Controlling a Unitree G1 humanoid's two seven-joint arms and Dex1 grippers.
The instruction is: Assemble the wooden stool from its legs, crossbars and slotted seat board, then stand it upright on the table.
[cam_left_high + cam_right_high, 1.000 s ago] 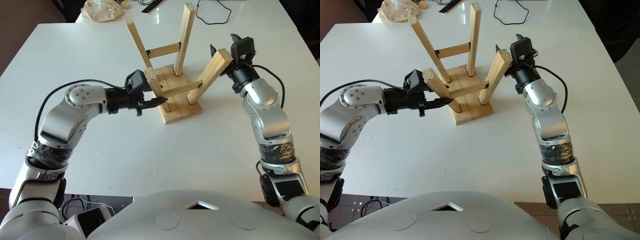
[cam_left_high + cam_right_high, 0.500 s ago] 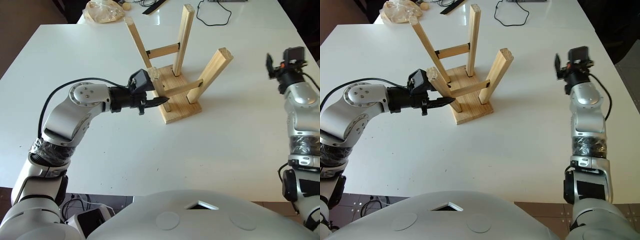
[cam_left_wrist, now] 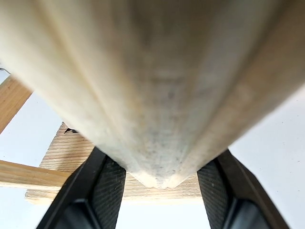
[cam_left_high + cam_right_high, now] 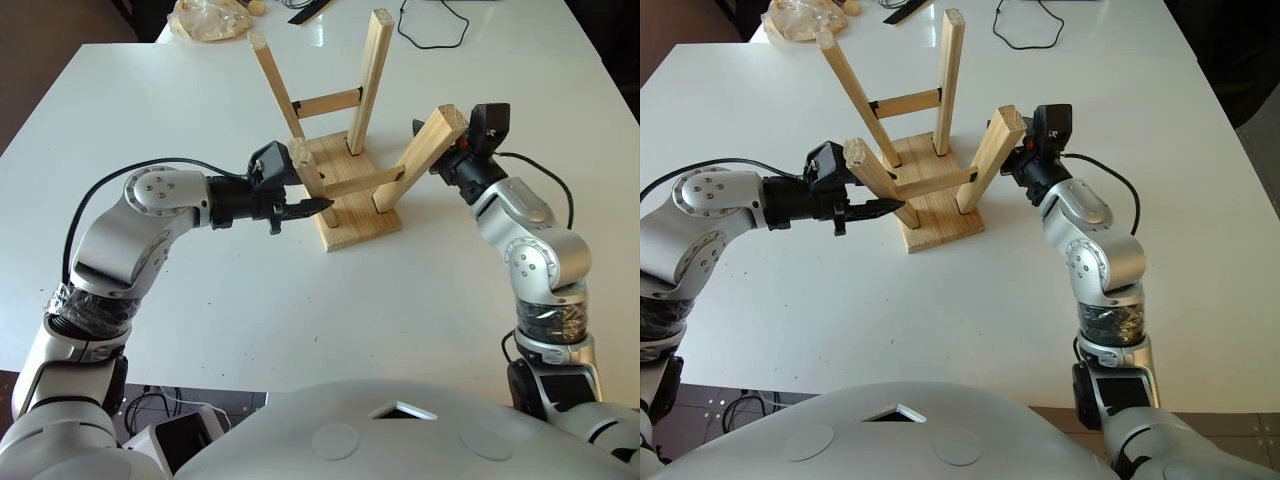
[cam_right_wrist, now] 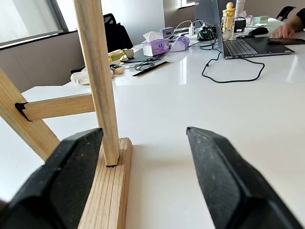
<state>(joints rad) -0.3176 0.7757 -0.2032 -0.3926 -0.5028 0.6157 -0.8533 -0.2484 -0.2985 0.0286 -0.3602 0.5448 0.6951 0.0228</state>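
The wooden stool lies upside down on the white table, its slotted seat board [image 4: 358,212] flat and its legs pointing up. Two tall legs [image 4: 368,80] stand at the back, joined by a crossbar [image 4: 328,102]. A second crossbar [image 4: 360,182] links the short near-left leg [image 4: 306,175] to the leaning right leg [image 4: 418,165]. My left gripper [image 4: 315,204] is shut on the near-left leg, which sits between its fingers [image 3: 107,186] in the left wrist view. My right gripper [image 4: 440,152] is open at the top end of the right leg; nothing shows between its fingers [image 5: 71,176].
A crumpled bag [image 4: 210,20] and a black cable [image 4: 430,25] lie at the table's far edge. Bare white table [image 4: 300,300] spreads in front of the stool and to both sides. A laptop [image 5: 252,45] and small clutter sit on a farther table.
My right arm, out at the far right half a second ago, has swung back to the right leg's top end, where it was a second ago. The left gripper has kept its hold.
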